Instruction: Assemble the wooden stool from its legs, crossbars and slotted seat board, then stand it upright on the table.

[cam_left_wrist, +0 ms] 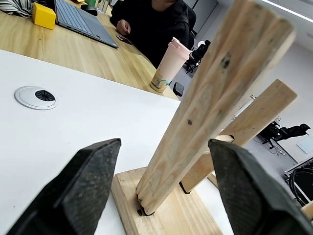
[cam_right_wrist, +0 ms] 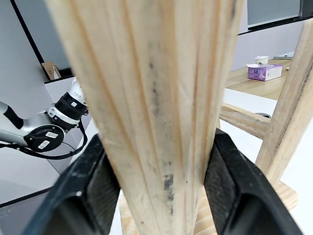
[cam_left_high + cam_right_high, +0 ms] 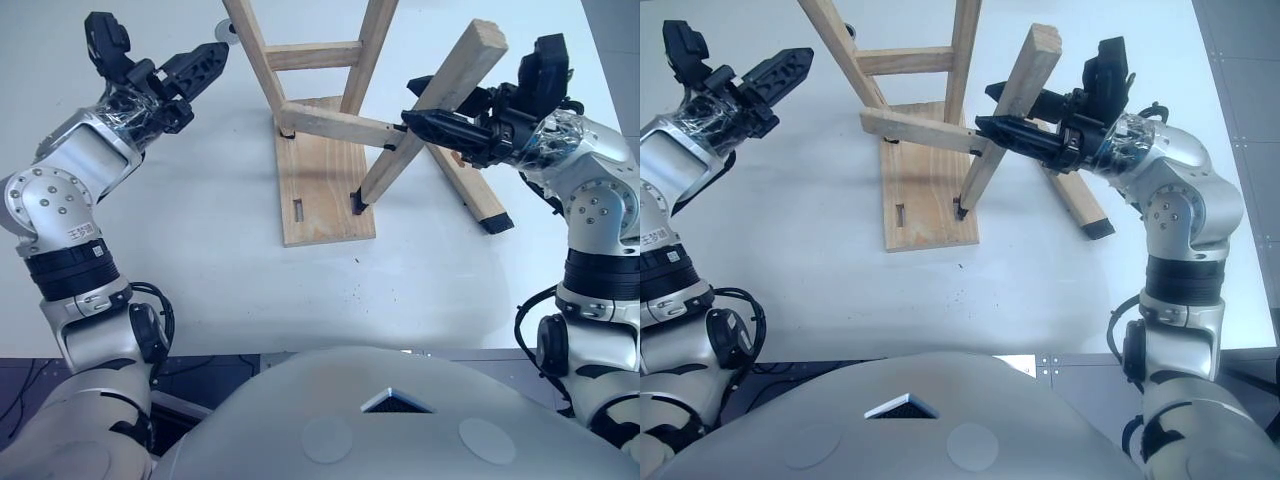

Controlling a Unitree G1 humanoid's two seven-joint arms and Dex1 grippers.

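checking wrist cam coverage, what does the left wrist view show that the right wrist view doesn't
Left wrist only: the left gripper open, a cup, a laptop, a table grommet. Right wrist only: the right gripper shut on the tilted leg, a tissue box. Both: the seat board with stool legs standing in it.

Raw wooden stool (image 3: 325, 190); matt table (image 3: 200, 250)

silver arms (image 3: 70, 165), black cables (image 3: 152, 291)
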